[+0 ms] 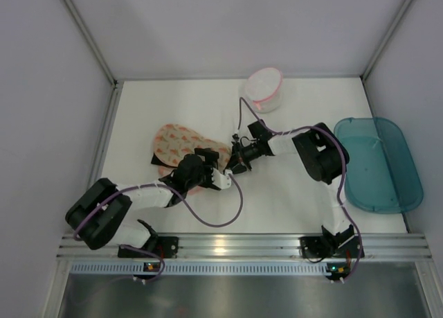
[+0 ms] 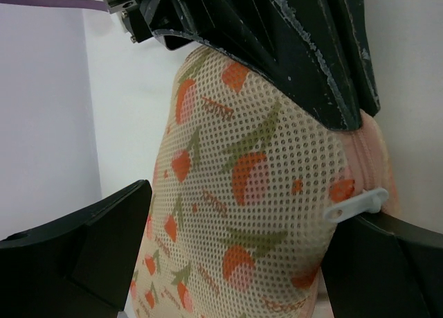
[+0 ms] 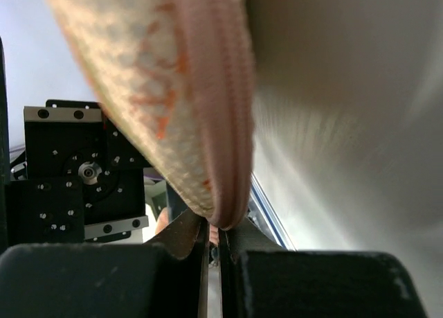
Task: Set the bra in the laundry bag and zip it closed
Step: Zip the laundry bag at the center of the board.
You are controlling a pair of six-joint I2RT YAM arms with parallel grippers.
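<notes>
The laundry bag, cream mesh with an orange-pink print, lies left of the table's centre. In the left wrist view the bag bulges up between my left fingers, its pink zip edge and white zip pull at the right. My left gripper is open, its jaws wide on either side of the bag. My right gripper is shut on the bag's pink zip trim at its right edge. The black bra pokes out from under the bag's left edge.
A small white pouch with a pink rim stands at the back centre. A teal plastic tub sits at the right edge. The enclosure walls stand close on both sides. The two grippers nearly touch over the bag's right edge.
</notes>
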